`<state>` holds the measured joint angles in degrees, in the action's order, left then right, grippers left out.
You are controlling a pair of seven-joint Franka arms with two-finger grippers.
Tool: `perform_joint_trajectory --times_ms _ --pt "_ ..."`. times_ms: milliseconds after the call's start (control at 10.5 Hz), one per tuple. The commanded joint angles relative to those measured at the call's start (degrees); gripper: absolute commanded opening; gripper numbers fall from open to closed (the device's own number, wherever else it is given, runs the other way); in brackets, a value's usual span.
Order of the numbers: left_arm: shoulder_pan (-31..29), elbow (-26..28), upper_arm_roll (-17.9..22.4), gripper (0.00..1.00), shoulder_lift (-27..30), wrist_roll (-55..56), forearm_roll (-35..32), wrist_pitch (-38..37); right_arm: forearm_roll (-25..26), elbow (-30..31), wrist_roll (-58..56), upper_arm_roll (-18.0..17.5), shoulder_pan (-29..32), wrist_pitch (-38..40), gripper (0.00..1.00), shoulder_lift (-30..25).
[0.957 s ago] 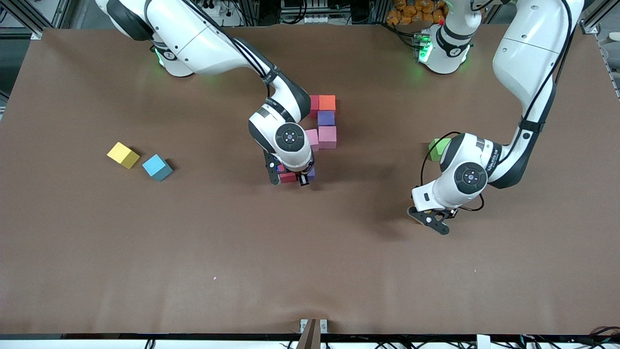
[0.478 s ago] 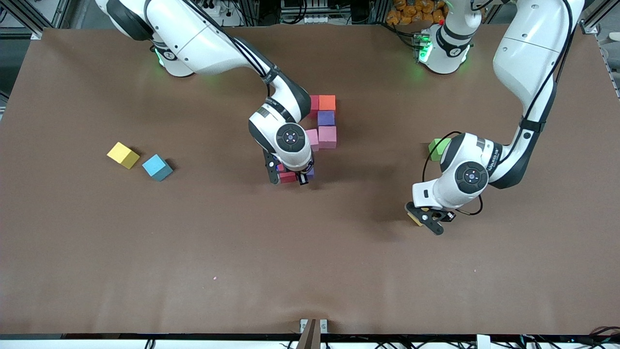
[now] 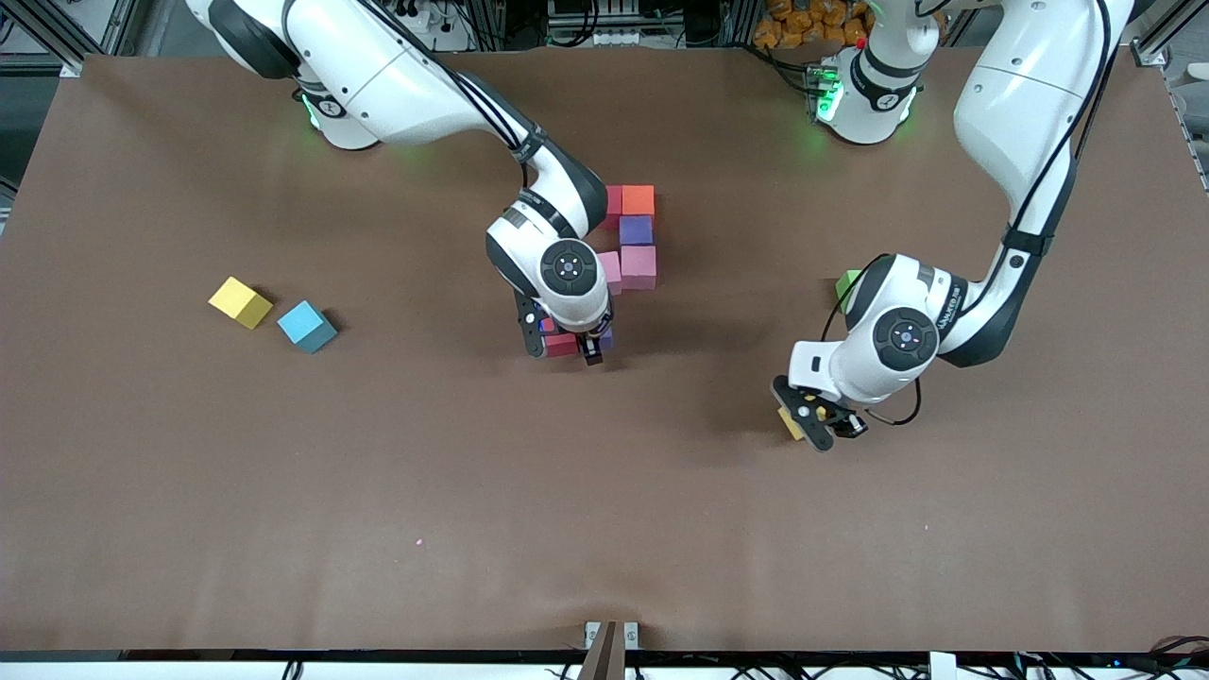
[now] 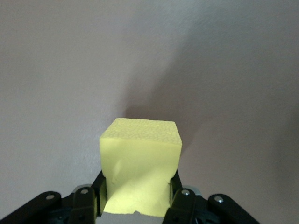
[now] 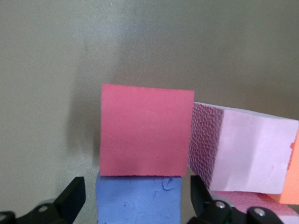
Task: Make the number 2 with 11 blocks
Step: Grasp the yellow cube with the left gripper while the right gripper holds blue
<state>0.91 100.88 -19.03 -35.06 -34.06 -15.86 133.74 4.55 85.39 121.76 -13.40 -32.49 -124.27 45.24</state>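
Yellow block [image 4: 139, 170] | square between left end effector [image 4: 136, 201] fingers | level

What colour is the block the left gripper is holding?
Yellow. The block shows best in the left wrist view, pinched in the left gripper.

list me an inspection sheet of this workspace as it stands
surface: brown table cover, one small pale speck
job's things: cluster of blocks mid-table, red block at the end nearest the front camera; yellow block and blue block loose toward the right arm's end; yellowish block held
clutter: green cube, partly hidden by the left arm
grippers: right gripper at the red block, fingers open either side of it; left gripper shut on the yellowish block, over bare table toward the left arm's end
cables: black cable looped at the left wrist
surroundings: metal frame past the table's edge
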Motion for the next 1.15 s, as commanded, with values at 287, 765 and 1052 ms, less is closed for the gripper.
perform_joint_trajectory --times_ms 287,765,1052 --pt "-0.4 0.7 -3.7 0.36 2.1 -7.9 -1.2 -1.2 0.5 -3.4 1.2 0.1 -0.1 4.6 1.0 -1.0" --pt "3.0 1.2 -4.4 0.36 1.7 -8.0 -1.3 -2.3 0.1 -6.5 -2.6 -0.2 1.8 9.8 1.0 -2.7" --pt "5.5 1.3 -4.4 0.36 1.2 -7.7 -1.3 -2.3 -0.5 -6.5 -13.2 -0.4 7.4 14.7 1.0 -5.8"
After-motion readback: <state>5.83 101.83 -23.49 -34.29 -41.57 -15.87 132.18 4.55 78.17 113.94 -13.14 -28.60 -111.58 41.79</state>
